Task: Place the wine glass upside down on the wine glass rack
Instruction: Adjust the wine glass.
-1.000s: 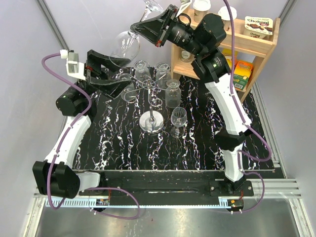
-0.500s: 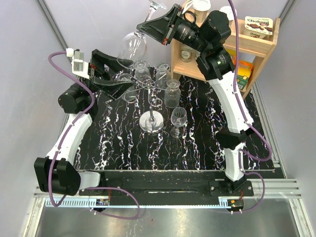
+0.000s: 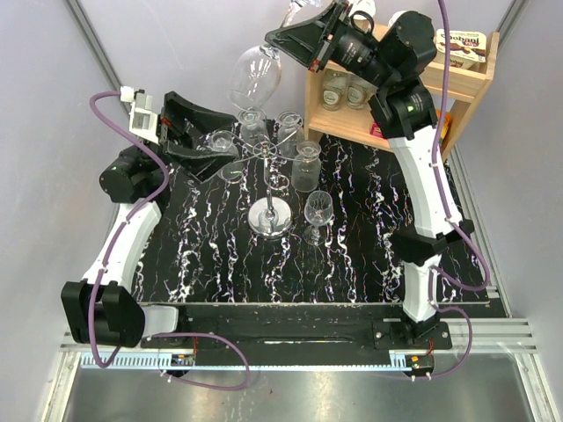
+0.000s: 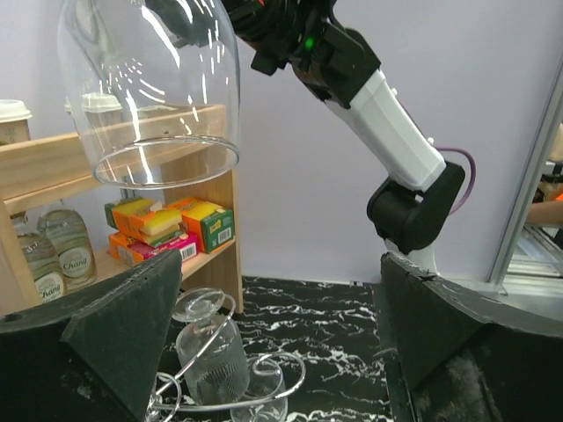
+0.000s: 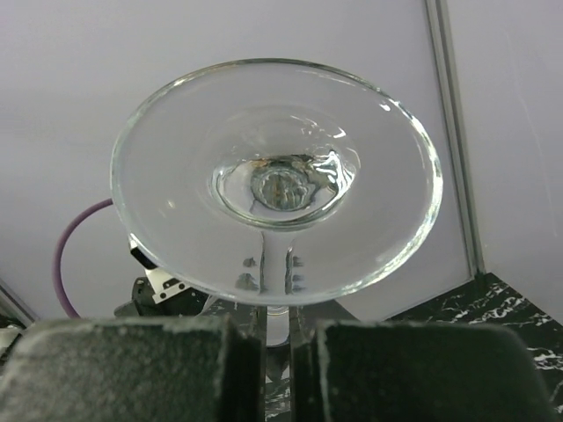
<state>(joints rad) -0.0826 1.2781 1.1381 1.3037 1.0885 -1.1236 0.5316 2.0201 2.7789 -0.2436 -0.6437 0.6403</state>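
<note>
Currently R gripper (image 5: 277, 347) pinches wine glass (image 3: 256, 75) stem, L gripper (image 4: 281, 343) wide, empty; risk: stem pivots, bowl clips wine glass rack (image 3: 269, 180)

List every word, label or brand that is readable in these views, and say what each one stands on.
"Chang": on the labels of the glass bottles on the wooden shelf unit, left wrist view.
Tub on top of the shelf, top view: dark lettering on a pale band, too blurred to read.
Green and yellow boxes on the lower shelf: a barcode and small print, too small to read.
No other text is visible.
</note>
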